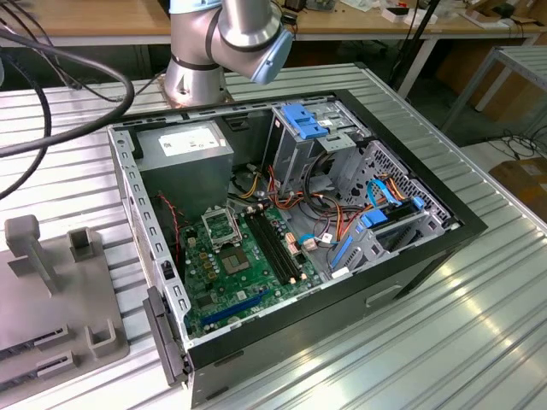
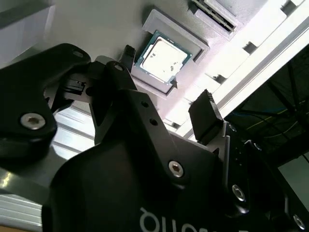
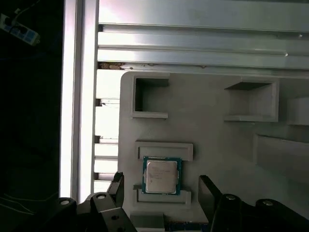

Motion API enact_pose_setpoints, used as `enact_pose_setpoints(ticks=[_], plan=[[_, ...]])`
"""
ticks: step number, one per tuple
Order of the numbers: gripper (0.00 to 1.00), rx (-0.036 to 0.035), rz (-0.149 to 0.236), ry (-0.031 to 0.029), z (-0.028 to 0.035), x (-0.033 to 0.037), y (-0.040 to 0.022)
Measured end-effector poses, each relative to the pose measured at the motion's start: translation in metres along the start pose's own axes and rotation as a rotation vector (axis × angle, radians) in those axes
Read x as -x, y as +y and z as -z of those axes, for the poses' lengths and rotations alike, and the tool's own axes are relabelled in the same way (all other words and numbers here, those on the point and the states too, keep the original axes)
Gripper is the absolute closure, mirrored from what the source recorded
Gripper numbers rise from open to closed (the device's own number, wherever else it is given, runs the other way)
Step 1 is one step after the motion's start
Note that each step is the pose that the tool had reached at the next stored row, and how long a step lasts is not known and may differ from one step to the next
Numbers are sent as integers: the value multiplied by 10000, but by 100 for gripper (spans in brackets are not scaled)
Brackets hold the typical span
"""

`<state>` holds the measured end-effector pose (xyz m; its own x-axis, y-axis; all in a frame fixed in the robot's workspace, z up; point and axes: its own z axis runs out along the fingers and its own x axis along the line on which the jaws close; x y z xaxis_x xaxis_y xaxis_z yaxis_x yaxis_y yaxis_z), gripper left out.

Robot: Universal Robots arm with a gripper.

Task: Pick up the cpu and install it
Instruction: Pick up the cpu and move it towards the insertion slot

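Gripper part open, holding nothing, as I see it in both wrist views; fingers spread to either side of cpu; cpu lies flat in recess of grey tray, centred between fingertips, apart from both.

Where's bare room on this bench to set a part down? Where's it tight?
Free: table at the exterior view's right of the computer case; bare tray between cpu and empty pockets. Crowded: inside the case, cables everywhere.

Open computer case on slatted table; grey fixture tray beside it.
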<state>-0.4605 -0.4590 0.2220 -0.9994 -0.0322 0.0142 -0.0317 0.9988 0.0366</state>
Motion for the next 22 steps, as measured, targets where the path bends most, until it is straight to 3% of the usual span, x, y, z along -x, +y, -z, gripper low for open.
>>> enact_pose_setpoints(ticks=[4,11,22], plan=[[28,0,0,0,-110,2,-4],[28,-1,17,1,-245,3,-9],[28,0,36,1,-265,5,-9]])
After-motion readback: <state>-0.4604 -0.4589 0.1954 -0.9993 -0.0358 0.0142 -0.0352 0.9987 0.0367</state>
